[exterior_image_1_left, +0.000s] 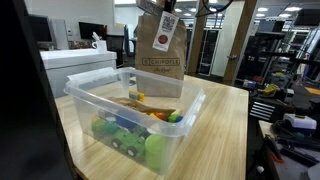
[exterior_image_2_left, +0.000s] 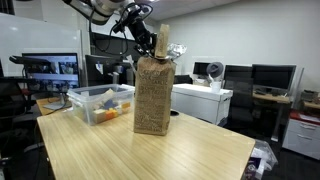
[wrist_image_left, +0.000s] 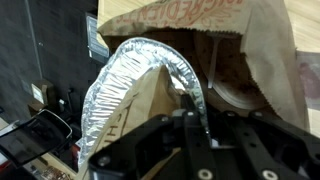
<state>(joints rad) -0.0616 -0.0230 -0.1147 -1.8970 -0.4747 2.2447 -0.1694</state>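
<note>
My gripper (exterior_image_2_left: 152, 44) is above the open top of a tall brown paper bag (exterior_image_2_left: 152, 92), which stands upright on the wooden table (exterior_image_2_left: 150, 155). It is shut on the rim of a silver foil dish (wrist_image_left: 140, 70), held on edge at the bag's mouth. In the wrist view the foil rim runs between my black fingers (wrist_image_left: 192, 118), with the bag's printed flap behind it. The bag also shows in an exterior view (exterior_image_1_left: 162, 58), with the foil (exterior_image_1_left: 163, 4) at its top.
A clear plastic bin (exterior_image_1_left: 130, 120) with green and orange toys stands on the table next to the bag; it also shows in an exterior view (exterior_image_2_left: 100, 103). Monitors, desks and a white cabinet (exterior_image_2_left: 205, 100) surround the table.
</note>
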